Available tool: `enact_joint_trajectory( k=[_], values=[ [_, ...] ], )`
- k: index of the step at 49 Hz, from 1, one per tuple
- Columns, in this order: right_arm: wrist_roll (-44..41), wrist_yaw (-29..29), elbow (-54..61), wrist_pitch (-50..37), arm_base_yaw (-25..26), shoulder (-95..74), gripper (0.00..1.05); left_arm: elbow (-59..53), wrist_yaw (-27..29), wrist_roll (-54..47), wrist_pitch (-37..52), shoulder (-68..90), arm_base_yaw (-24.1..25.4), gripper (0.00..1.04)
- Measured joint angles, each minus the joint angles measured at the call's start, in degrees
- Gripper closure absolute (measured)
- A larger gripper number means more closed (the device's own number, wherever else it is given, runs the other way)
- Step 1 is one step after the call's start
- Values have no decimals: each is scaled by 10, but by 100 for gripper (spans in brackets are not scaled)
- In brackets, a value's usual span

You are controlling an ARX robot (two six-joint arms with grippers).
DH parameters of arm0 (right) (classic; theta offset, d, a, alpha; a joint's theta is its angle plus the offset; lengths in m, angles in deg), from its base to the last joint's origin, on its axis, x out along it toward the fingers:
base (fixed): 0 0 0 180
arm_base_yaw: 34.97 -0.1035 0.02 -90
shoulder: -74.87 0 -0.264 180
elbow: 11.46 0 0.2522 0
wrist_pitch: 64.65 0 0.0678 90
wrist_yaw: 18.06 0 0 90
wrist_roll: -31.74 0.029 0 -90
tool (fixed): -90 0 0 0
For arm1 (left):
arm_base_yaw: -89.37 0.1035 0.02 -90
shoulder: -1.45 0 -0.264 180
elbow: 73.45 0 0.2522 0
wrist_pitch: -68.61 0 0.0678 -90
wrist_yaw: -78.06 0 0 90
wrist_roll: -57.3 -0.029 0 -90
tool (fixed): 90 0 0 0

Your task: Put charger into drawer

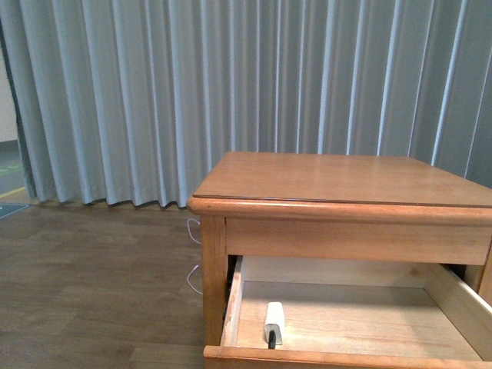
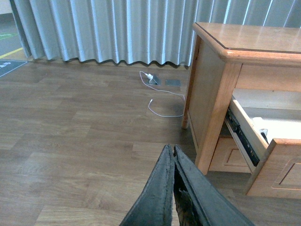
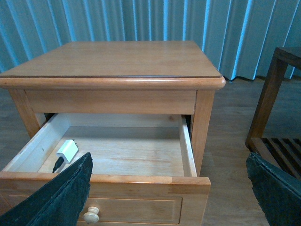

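- Finding the charger (image 1: 274, 321) inside the drawer (image 1: 231, 307), flat on the pale wood floor, near the left side wall and just behind the front panel.
- Confirming the same spot from the right wrist view: a white block with a short black stub of cable at its near end.
- Seeing no coil of cable in any view; cannot tell about the rest, perhaps hidden behind the front panel.
- Noting the drawer pulled well out of the bedside cabinet (image 1: 338, 177), with its small pale knob (image 3: 91, 214) facing the robot.
- Reading the left gripper (image 2: 173, 149) as pressed together and holding nothing, hanging over the bare floor (image 2: 70, 141), well off to the side of the cabinet.
- Reading the right gripper (image 3: 168, 162) as spread wide and empty, poised above and in front of the drawer's front panel, touching neither charger nor wood.
- Judging the main step done: charger let go and at rest in the right compartment, not in the lower drawer (image 2: 229, 157).
- Leaving at most a push on the front panel to shut the drawer, though not asked for in the task wording.
- Setting aside the white cable (image 2: 162, 106) on the floor near the curtain (image 2: 94, 28): by the look of it a separate thing, no part of this job.
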Motion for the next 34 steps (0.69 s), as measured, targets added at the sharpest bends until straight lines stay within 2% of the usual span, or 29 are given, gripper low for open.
enact_joint_trajectory(
  k=[3,9,18,26,34],
  values=[
    [-3,-41,-26,86,-5,-26,8,0,0,0,0,0,0,84],
    [11,-30,-47,187,-1,-96,8,0,0,0,0,0,0,64],
    [42,-8,-77,190,-18,-211,8,0,0,0,0,0,0,36],
    [91,-5,-133,134,-63,-363,8,0,0,0,0,-1,0,5],
    [122,-14,-178,89,-90,-485,8,0,0,-1,0,-1,0,6]
  ],
)
